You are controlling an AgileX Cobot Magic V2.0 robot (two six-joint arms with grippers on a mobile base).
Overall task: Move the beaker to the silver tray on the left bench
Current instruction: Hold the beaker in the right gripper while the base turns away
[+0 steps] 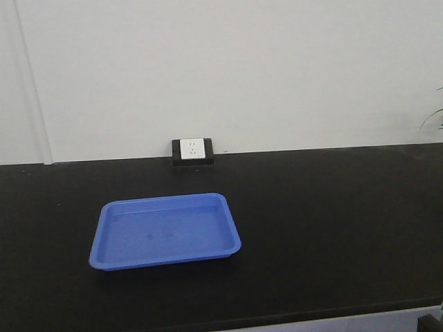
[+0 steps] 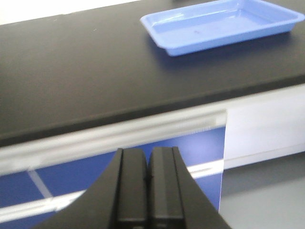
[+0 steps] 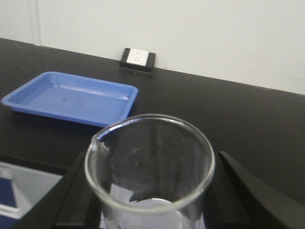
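My right gripper [image 3: 150, 210] is shut on the beaker [image 3: 150, 164], a small clear glass beaker with its pouring lip to the left, held upright between the two black fingers [image 3: 76, 195] just in front of the black bench top [image 3: 228, 119]. My left gripper [image 2: 147, 191] is shut and empty, low in front of the bench's pale front edge [image 2: 119, 136] and blue cupboard doors. The silver tray is out of view. Only a bit of the right gripper shows in the front view, at the bottom right corner.
A blue plastic tray [image 1: 166, 230] lies on the black bench top [image 1: 332, 228]; it also shows in the left wrist view [image 2: 221, 24] and the right wrist view [image 3: 71, 98]. A white socket box [image 1: 192, 150] stands against the back wall. A plant leaf [image 1: 436, 114] shows at far right.
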